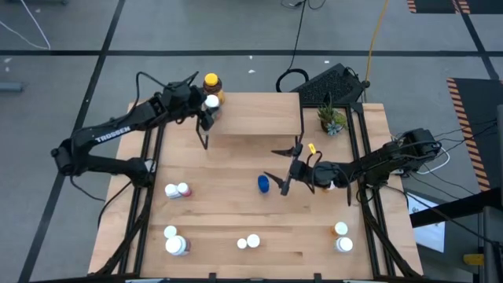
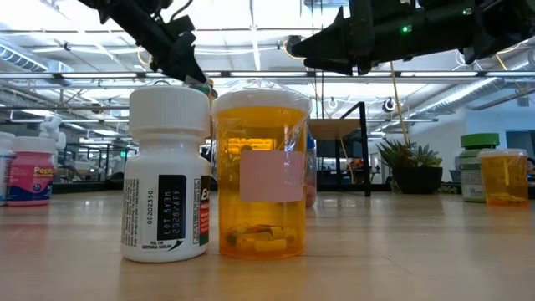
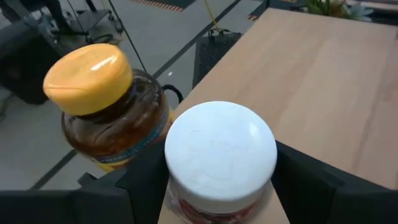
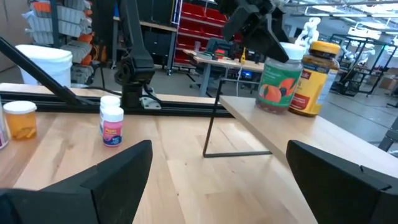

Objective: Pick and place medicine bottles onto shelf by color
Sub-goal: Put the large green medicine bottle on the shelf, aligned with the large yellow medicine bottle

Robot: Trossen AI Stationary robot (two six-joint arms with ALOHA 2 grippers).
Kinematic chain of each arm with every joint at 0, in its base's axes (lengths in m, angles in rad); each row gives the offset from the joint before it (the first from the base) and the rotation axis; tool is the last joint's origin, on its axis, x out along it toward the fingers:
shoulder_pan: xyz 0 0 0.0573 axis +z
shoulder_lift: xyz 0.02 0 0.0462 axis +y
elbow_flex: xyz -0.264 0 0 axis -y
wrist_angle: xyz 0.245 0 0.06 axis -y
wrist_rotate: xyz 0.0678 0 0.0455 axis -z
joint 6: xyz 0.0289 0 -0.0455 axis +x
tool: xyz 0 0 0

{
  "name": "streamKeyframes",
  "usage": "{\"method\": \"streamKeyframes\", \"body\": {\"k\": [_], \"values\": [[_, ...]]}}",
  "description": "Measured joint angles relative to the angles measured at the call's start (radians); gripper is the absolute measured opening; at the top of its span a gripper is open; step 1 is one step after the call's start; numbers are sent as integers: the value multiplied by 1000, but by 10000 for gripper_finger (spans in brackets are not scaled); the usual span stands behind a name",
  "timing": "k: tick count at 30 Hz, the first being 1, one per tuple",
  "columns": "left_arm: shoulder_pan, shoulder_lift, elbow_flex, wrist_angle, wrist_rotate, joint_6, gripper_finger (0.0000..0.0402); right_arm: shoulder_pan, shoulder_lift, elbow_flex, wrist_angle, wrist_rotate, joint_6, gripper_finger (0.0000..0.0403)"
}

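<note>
Gripping a white-capped bottle (image 3: 219,163) at the shelf's (image 1: 259,118) corner, left hand (image 1: 209,108) closed on it, fingers (image 3: 311,186) either side of the cap; label with an orange fruit picture seen from the right wrist view, wording unreadable. Just beside that hand, touching the held bottle: an amber bottle with yellow cap (image 1: 211,85), standing upright on the shelf. "TROSSEN" printed in white along the left arm (image 1: 110,135). Hovering over mid-bench, right hand (image 1: 287,169) spread open and empty, with a blue bottle (image 1: 263,184) just beside it on the light-wood bench (image 1: 236,212). Close to the low camera: a white bottle (image 2: 165,171) with black label panel, "LOT" and a digit string partly legible, touching an orange vial (image 2: 261,171) with a blank pale sticker. Off to one side, a pink-labelled bottle (image 2: 31,170) reading "Pept…". Beyond: a potted plant (image 1: 331,119), workshop shelving, red bins, grey floor.
</note>
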Motion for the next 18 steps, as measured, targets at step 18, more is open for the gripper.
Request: {"method": "streamKeyframes", "body": {"k": [18], "values": [[27,18,-2,18,33,-23,337,-5,0,0,-12,-25,21,368]]}}
